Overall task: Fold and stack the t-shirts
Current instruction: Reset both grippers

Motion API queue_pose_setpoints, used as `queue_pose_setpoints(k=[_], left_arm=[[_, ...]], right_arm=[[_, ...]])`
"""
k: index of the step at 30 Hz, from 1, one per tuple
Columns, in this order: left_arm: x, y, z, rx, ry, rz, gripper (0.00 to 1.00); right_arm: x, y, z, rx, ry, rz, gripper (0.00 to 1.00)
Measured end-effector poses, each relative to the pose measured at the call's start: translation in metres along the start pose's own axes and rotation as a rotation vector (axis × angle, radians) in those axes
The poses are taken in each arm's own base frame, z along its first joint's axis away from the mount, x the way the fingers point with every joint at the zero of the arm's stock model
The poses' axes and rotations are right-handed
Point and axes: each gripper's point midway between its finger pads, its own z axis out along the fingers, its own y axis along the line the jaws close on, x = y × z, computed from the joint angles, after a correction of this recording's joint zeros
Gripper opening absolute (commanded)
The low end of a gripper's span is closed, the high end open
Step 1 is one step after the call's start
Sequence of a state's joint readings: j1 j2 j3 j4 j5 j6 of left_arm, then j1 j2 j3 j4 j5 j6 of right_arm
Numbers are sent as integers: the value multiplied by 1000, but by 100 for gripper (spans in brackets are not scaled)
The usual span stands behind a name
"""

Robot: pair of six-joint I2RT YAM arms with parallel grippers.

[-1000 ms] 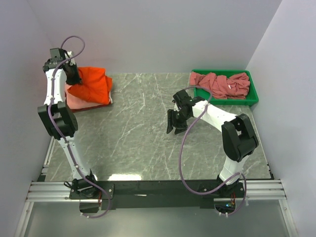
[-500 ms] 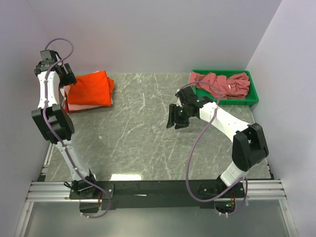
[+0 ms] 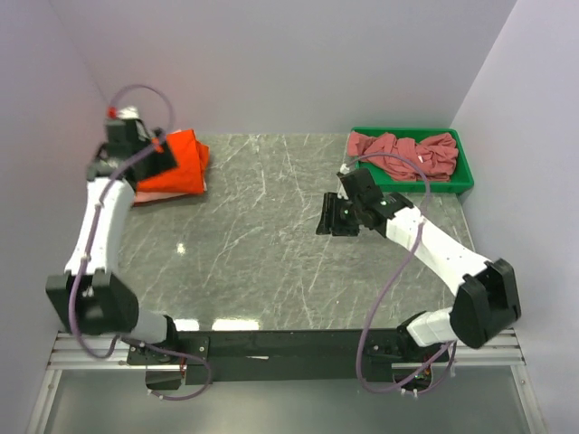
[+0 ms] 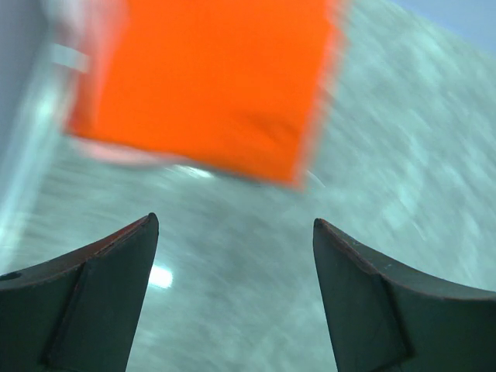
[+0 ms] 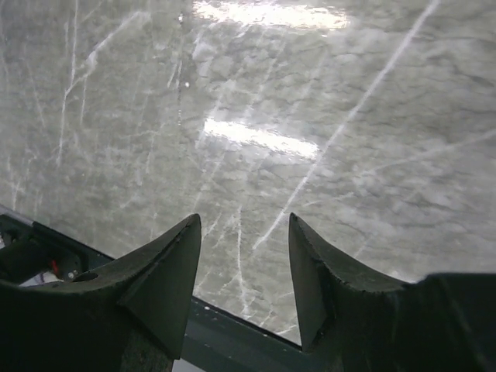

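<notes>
A folded bright orange t-shirt (image 3: pixel 179 163) lies at the table's far left on a salmon-pink t-shirt, of which only an edge (image 3: pixel 154 193) shows. My left gripper (image 3: pixel 156 155) hovers over the stack's near-left side. The blurred left wrist view shows the orange t-shirt (image 4: pixel 209 85) ahead of the left gripper (image 4: pixel 232 225), which is open and holds nothing. Several crumpled rose-mauve t-shirts (image 3: pixel 403 152) fill the green bin (image 3: pixel 463 181). My right gripper (image 3: pixel 332 217) hangs open over bare table near the middle, and the right wrist view shows the right gripper (image 5: pixel 244 221) with nothing between its fingers.
The marble table (image 3: pixel 253 244) is walled in at the left, back and right. The green bin stands in the far right corner. The table's dark front edge (image 5: pixel 232 329) shows below my right gripper.
My left gripper has opened and let go of the orange t-shirt, which now lies flat on the stack, and the arm has risen. The right arm has stretched out to the right.
</notes>
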State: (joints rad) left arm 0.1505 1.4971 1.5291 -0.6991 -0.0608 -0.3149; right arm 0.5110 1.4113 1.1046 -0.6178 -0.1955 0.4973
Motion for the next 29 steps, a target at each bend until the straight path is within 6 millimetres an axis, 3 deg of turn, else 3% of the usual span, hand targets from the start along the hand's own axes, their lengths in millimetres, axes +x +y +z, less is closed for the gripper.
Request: queue_pose_setpoints(k=[3, 6, 11, 14, 18, 29], left_arm=[[52, -58, -26, 156, 18, 56, 93], [107, -100, -55, 295, 63, 94, 99], [167, -135, -101, 450, 100, 94, 99], [183, -145, -115, 482, 115, 94, 99], [192, -151, -119, 484, 126, 80, 100], [189, -146, -127, 484, 106, 16, 99]], right_arm=[[-1, -6, -11, 14, -57, -3, 56], [-3, -10, -21, 24, -116, -8, 56], [-3, -19, -36, 45, -195, -12, 56], [-1, -25, -40, 57, -226, -11, 56], [4, -32, -43, 69, -253, -10, 56], [5, -40, -54, 71, -342, -33, 56]])
